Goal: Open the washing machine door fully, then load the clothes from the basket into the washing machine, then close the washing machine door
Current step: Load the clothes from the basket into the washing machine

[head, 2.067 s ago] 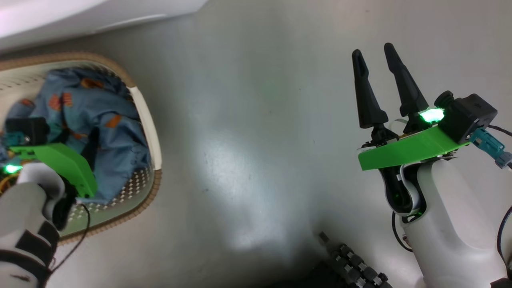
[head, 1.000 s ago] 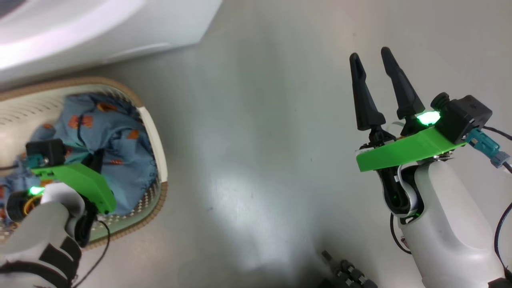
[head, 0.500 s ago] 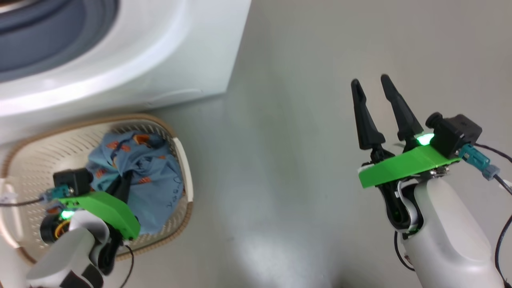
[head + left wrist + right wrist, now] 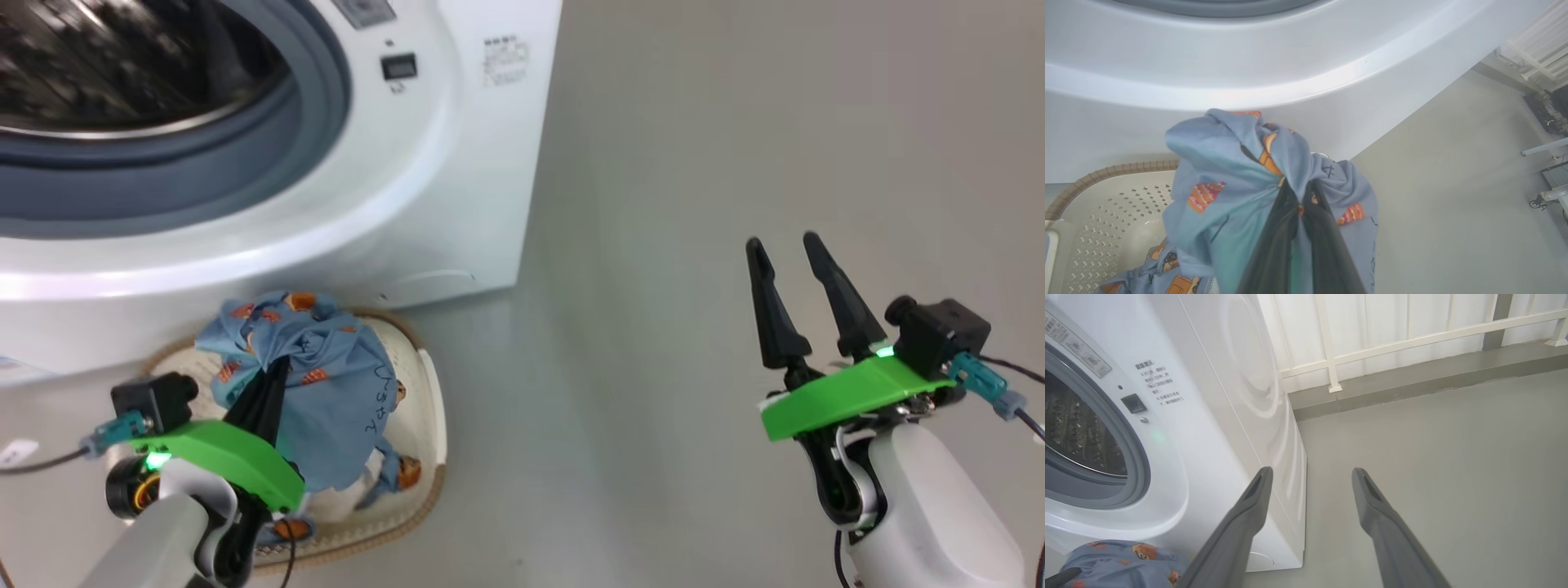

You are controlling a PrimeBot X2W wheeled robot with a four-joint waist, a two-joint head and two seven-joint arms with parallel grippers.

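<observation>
The white washing machine (image 4: 457,163) stands at the upper left, its steel drum (image 4: 98,73) exposed inside the grey-blue ring (image 4: 204,171). The washing machine door is out of view. Below it on the floor sits the cream basket (image 4: 429,400). My left gripper (image 4: 273,371) is shut on a bunch of the light-blue printed clothes (image 4: 335,392), lifted above the basket. In the left wrist view the clothes (image 4: 1229,179) wrap my left gripper (image 4: 1300,192), with more fabric (image 4: 1163,277) in the basket (image 4: 1106,196). My right gripper (image 4: 781,243) hangs open and empty over the floor at the right.
Grey floor (image 4: 694,163) stretches right of the machine. The right wrist view shows my right gripper (image 4: 1311,473), the machine's side panel (image 4: 1241,375), a white railing (image 4: 1331,355) above a low kerb (image 4: 1412,384), and the clothes (image 4: 1122,559) at lower left.
The head camera has tilted up, bringing the machine's drum into view. My left gripper has raised the blue garment out of the basket. The right gripper stays open.
</observation>
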